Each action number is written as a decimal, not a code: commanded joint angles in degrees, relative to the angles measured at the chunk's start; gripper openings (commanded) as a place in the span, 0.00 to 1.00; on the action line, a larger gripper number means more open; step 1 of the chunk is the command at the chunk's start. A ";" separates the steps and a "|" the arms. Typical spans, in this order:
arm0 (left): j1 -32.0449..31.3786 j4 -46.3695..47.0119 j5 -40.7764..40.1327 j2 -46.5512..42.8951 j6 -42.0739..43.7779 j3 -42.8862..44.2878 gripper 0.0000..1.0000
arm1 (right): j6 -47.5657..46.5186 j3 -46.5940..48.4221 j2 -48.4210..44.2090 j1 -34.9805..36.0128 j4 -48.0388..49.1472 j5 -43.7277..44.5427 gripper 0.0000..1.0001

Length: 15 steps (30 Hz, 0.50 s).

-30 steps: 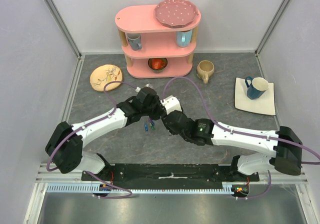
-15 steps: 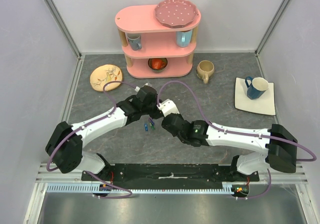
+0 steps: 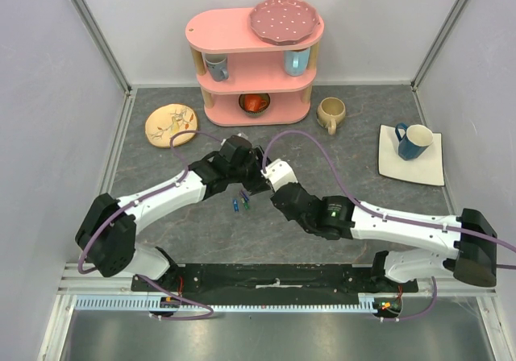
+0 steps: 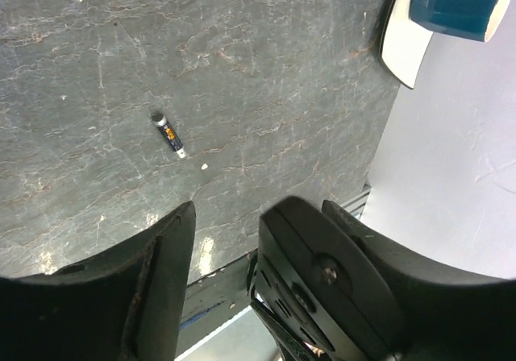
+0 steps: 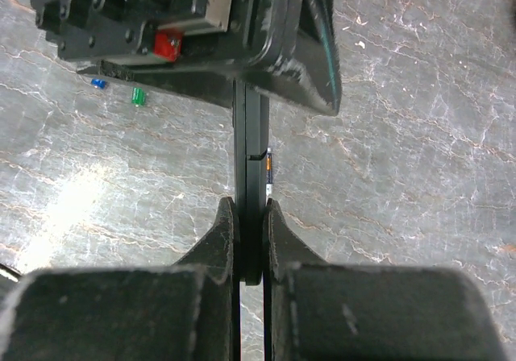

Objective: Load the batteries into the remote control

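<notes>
We see the right claw point(image 5: 250, 209) shut tight on the remote point(image 5: 249, 147). The remote is a thin black bar turned on its edge. Its near end sits between the 2 fingers. It is held over the middle of the table point(image 3: 201, 240).

The left claw point(image 4: 230, 216) is right by the far end of the remote. Its 2 fingers are apart and nothing is between them. We cannot tell if it touches the remote.

A blue battery point(image 5: 98, 83) and a green battery point(image 5: 138, 96) lie side by side on the table. They are near the middle, a little toward the left edge, close to the claws. A small battery with orange on it point(image 5: 268, 168) shows right beside the remote. We cannot tell if it sits in the remote or lies on the table.

By the right edge a blue mug point(image 3: 414, 140) stands on a white plate point(image 3: 431, 168).
</notes>
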 commanded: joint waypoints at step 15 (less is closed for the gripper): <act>12.71 -2.78 -1.51 -19.29 12.04 -1.54 0.91 | 10.42 -8.34 -4.49 -27.20 9.58 -29.11 0.00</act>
